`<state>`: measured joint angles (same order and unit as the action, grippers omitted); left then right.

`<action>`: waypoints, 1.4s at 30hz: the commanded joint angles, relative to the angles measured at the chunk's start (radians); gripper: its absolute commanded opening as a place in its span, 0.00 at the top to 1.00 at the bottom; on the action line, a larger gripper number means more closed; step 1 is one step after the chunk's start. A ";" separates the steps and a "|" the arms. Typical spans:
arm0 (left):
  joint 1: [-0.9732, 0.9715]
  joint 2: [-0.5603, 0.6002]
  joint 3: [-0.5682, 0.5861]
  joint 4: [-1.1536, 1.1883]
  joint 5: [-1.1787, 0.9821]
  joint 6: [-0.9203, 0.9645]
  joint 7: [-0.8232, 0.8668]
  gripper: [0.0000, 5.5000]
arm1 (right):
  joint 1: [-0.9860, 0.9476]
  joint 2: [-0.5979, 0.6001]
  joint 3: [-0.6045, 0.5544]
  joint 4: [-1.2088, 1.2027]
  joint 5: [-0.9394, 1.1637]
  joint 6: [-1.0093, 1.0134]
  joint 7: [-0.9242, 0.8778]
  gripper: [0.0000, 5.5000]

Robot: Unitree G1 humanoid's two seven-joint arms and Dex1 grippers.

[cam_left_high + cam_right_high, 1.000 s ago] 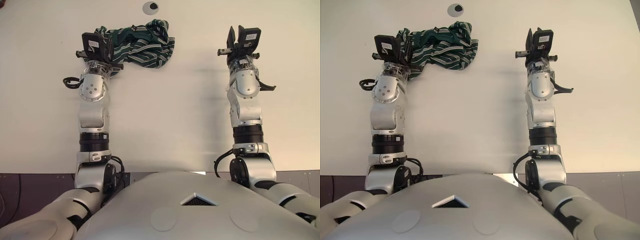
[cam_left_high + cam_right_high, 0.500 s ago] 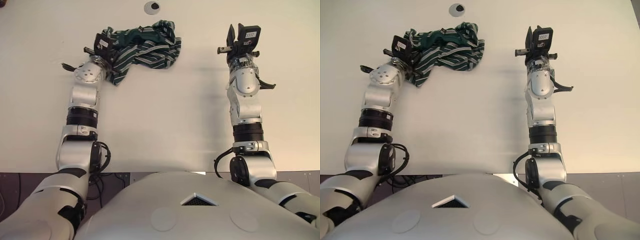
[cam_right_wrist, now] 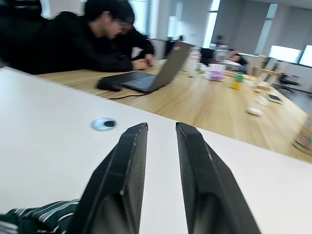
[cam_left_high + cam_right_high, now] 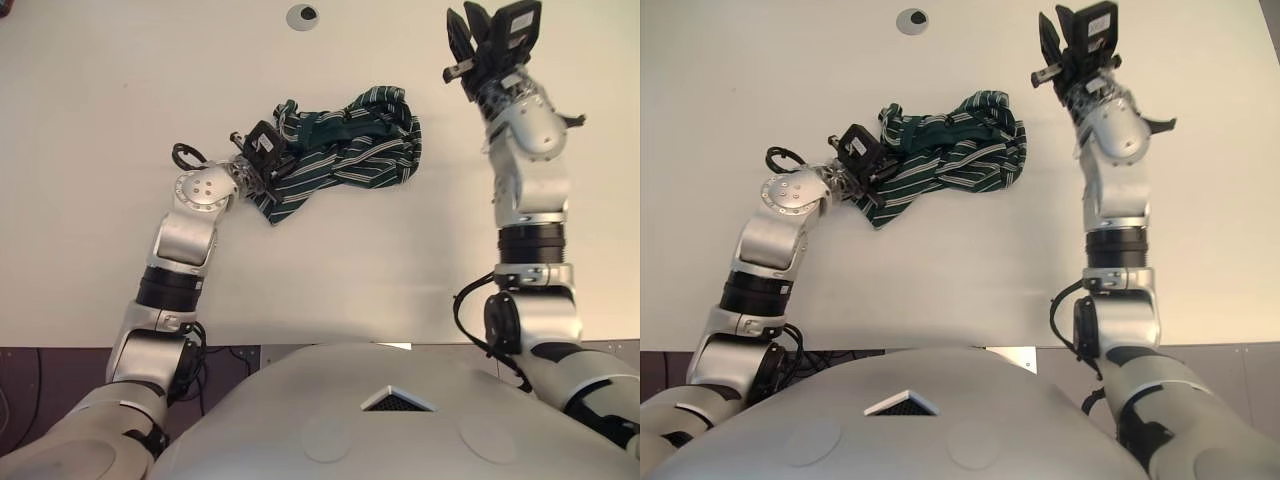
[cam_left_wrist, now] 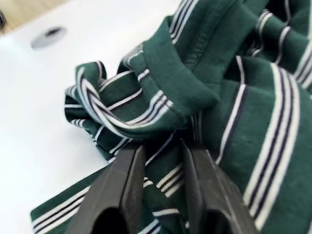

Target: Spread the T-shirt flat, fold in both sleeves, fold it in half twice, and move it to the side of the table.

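Observation:
The T-shirt (image 4: 345, 140), dark green with white stripes, lies bunched in a heap on the white table (image 4: 330, 260), mid-table toward the far side. My left gripper (image 4: 262, 160) is at the heap's left end, low on the table, shut on a fold of the cloth. The left wrist view has striped fabric (image 5: 204, 83) pinched between the two black fingers (image 5: 122, 190). My right gripper (image 4: 480, 35) is raised beyond the heap's right end, open, with nothing between its fingers (image 3: 124, 170). A corner of the shirt (image 3: 39, 219) lies below it.
A round grey cable grommet (image 4: 302, 15) sits in the table's far part. The table's front edge (image 4: 330, 343) runs close to my torso. Bare tabletop lies left, right and in front of the heap. A wooden desk (image 3: 234, 102) with a laptop stands beyond.
My left gripper has dragged the T-shirt rightward and nearer to me, keeping hold of it. My right gripper has moved farther out over the table and tilted.

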<state>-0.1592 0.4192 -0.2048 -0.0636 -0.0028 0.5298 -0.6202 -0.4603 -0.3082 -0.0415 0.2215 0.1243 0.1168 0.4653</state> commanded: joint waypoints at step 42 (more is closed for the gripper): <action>-0.142 0.177 -0.051 0.086 0.139 -0.144 -0.097 0.78 | -0.043 -0.259 0.402 0.309 -0.457 -0.467 0.306 0.81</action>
<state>-0.2848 0.5991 -0.2546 0.0267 0.1299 0.3842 -0.7203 -0.4898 -0.5603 0.3560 0.5315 -0.3189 -0.3329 0.7788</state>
